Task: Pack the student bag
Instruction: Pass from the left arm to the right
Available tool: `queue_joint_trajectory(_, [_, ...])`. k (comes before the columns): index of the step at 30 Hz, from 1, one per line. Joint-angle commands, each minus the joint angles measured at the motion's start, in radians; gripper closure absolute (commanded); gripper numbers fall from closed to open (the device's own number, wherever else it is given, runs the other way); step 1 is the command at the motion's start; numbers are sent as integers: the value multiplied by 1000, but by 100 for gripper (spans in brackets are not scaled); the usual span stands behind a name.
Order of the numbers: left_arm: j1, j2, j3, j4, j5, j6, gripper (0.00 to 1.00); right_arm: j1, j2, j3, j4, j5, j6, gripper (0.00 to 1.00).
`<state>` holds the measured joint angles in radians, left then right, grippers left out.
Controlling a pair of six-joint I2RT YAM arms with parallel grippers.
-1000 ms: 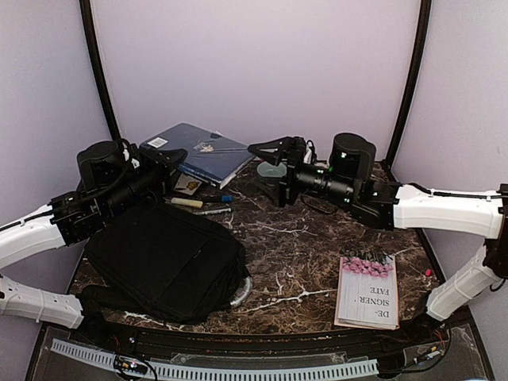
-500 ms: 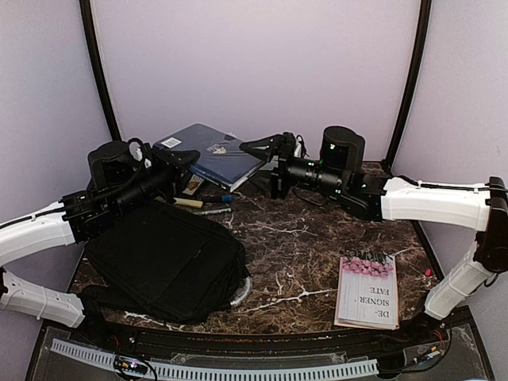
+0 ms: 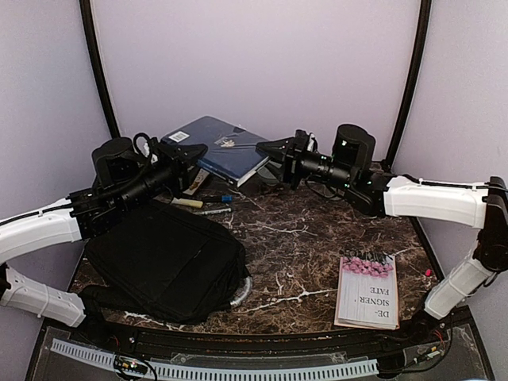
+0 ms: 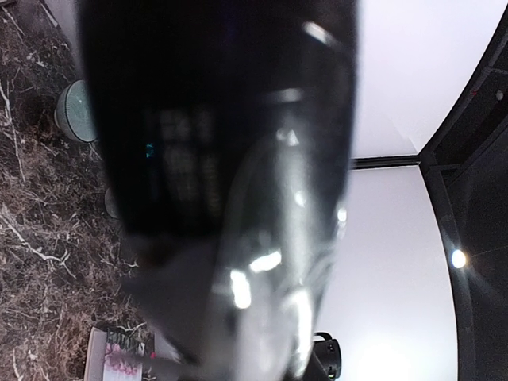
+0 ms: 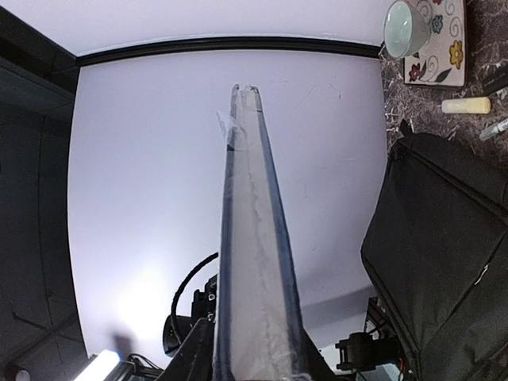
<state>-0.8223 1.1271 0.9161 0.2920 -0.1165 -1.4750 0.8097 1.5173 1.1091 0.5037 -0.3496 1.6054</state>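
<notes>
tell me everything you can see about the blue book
The blue book is a thin, dark blue volume with a white label near one corner and a pale emblem on its cover. It is closed, tilted, held above the table's far side: the left gripper grips its left corner, the right gripper its right edge.

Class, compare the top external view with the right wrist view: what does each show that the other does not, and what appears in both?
Only the top external view shows the pink-and-white book. Only the right wrist view plainly shows the pale green cup; I cannot make it out from above. Both show the blue notebook, its cover seen from above and its thin edge at the wrist, the student bag and the cream marker.
</notes>
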Motion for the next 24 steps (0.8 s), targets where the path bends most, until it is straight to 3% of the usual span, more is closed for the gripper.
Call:
queue_joint_trajectory(1, [-6, 3, 50, 100, 55, 31, 100, -17, -11, 21, 147, -58, 2, 75])
queue_joint_trajectory(3, [-7, 18, 54, 81, 74, 45, 100, -29, -19, 8, 149, -74, 0, 77])
queue_joint_trajectory(7, [-7, 28, 31, 53, 105, 67, 96, -55, -48, -22, 134, -107, -5, 95])
queue_joint_trajectory(10, [-5, 31, 17, 45, 138, 137, 72, -77, -83, -31, 56, -129, -44, 100])
queue_joint_trajectory(12, [-5, 32, 29, -26, 151, 186, 39, -94, -115, -38, -12, -141, -86, 100])
queue_joint_trajectory(13, [-5, 30, 31, -64, 153, 204, 28, -102, -132, -49, -44, -145, -119, 100])
queue_joint_trajectory(17, [-5, 24, 49, -244, 153, 296, 2, -133, -210, -106, -133, -157, -209, 100])
queue_joint_trajectory(22, [-11, 129, 340, -897, 65, 553, 2, -160, -304, -163, -264, -160, -315, 100])
queue_joint_trajectory(24, [-24, 176, 438, -1103, 26, 632, 6, -167, -334, -169, -331, -163, -357, 100])
